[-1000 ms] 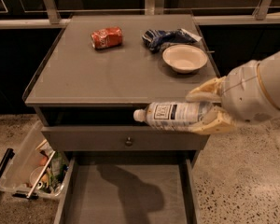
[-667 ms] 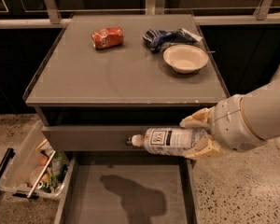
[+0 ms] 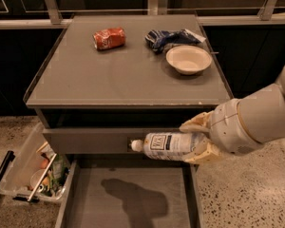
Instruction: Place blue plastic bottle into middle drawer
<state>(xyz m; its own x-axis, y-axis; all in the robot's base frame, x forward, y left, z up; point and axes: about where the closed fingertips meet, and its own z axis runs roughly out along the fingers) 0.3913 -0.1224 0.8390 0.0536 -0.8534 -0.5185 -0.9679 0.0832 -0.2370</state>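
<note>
Cabinet (image 3: pixel 123 75): pincer (image 3: pixel 189 143) w/ blue plastic bottle (image 3: pixel 162 146) over middle drawer (image 3: pixel 173 191).

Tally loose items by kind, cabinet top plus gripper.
Cans: 1, red soda can, cabinet top.
Bags: 1, snack bag, cabinet top.
Bowls: 1, bowl, cabinet top.
Bottles: 1, blue plastic bottle, in the gripper over the middle drawer.
Total: 4

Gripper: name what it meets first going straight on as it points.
The gripper, shut on the blue plastic bottle, points along the drawer front. The way looks free, though depth is unclear and the cap may graze that front.
</note>
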